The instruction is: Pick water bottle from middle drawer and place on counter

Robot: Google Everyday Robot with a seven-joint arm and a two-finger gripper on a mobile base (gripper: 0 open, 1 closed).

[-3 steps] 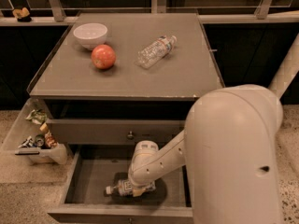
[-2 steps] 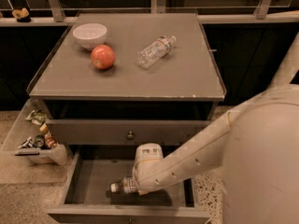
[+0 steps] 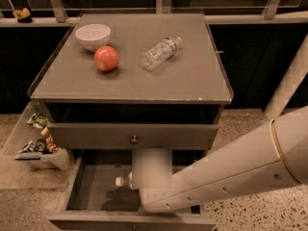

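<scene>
Moved since the earlier frame: arm (image 3: 231,172) bulk lower and further right; bottle cap slightly higher.

Camera view.
- Gripper (image 3: 139,186): down inside the open middle drawer (image 3: 72,186), at the water bottle (image 3: 123,180), whose white-capped end shows at its left. Bottle is held.
- Drawer: bare floor left of bottle; low walls at each side; shut drawer front (image 3: 134,134) overhead; arm crosses the right half.
- Counter (image 3: 192,76): open surface along the chipped front edge and right side. Bowl (image 3: 93,35), apple (image 3: 106,58) and crinkled bottle (image 3: 161,53) sit rearward.
- Plastic bin (image 3: 29,143): beside the cabinet, left.
</scene>
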